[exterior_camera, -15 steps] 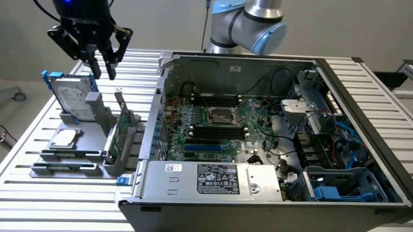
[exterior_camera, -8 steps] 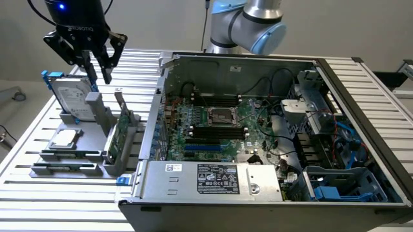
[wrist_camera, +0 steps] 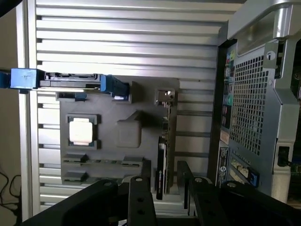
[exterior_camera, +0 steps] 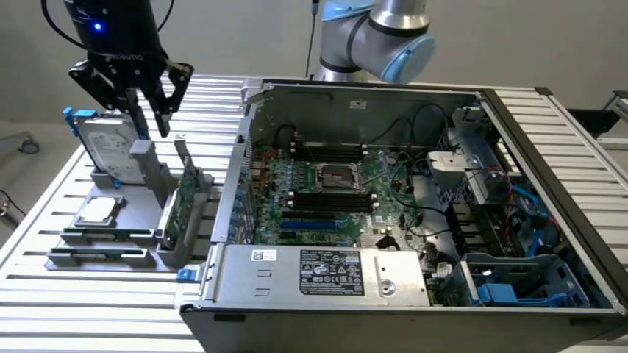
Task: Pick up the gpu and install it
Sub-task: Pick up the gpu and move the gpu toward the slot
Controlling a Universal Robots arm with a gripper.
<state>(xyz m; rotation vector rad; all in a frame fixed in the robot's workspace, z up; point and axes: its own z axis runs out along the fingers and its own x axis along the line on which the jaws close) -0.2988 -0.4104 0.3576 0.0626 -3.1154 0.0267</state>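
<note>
1. You're at the pick-up step: the gpu, a thin green circuit card with a silver end bracket, stands on edge in the grey slotted holder below your gripper, untouched.
2. The gripper is partly open and empty.
3. Grasping calls for straddling the card's thin edge squarely.
4. The arm hangs with its fingers pointing down.

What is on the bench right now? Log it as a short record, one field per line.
gripper: open, holding nothing, above the grey holder
graphics card: standing on edge in the holder, untouched, lined up between the fingers in the wrist view
hard drive: upright in the holder, near the gripper
chip: lying flat in the holder
computer case: open, on the exterior view's right of the holder
progress: card not yet picked up
</note>
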